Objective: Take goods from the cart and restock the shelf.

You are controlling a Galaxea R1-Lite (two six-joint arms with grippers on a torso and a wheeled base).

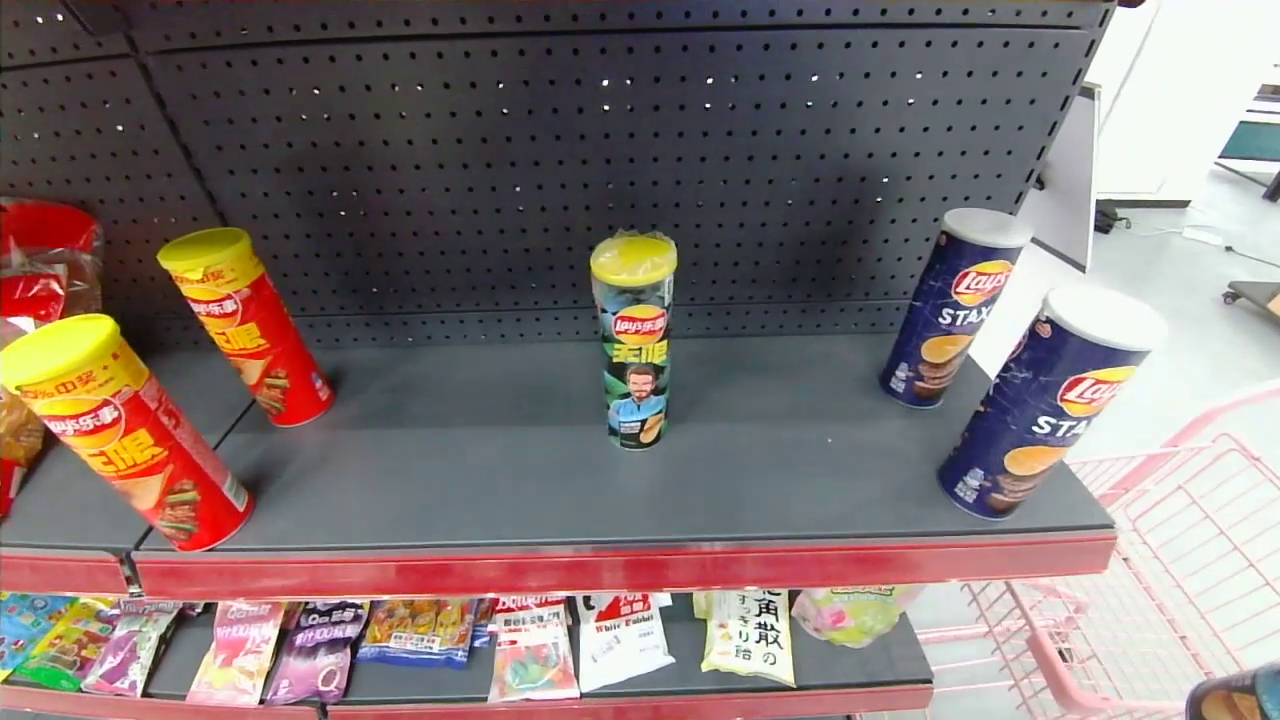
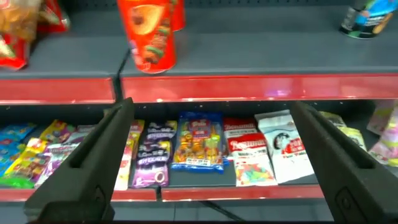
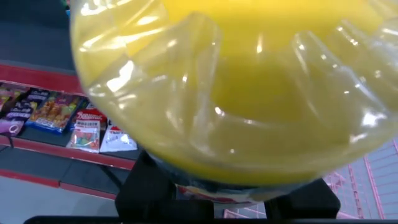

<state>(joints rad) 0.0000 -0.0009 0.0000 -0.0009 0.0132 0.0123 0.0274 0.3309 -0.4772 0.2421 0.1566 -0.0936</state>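
Observation:
A chip can with a yellow plastic-wrapped lid (image 3: 236, 81) sits right in front of the right wrist camera, and my right gripper (image 3: 227, 198) is shut on it, one dark finger (image 3: 149, 196) on each side of its body. My left gripper (image 2: 211, 109) is open with nothing in it, level with the lower shelf's snack bags (image 2: 199, 146). On the upper shelf (image 1: 620, 480) stand two red cans (image 1: 245, 325) (image 1: 125, 435) at the left, a green-and-black can (image 1: 635, 340) in the middle and two dark blue cans (image 1: 950, 305) (image 1: 1050, 400) at the right.
The pink wire cart (image 1: 1180, 560) stands to the right of the shelf. A red lip (image 1: 620, 565) runs along the upper shelf's front edge, with a black pegboard (image 1: 600, 170) behind. Red bags (image 1: 40, 260) sit at the far left. Wide gaps separate the cans.

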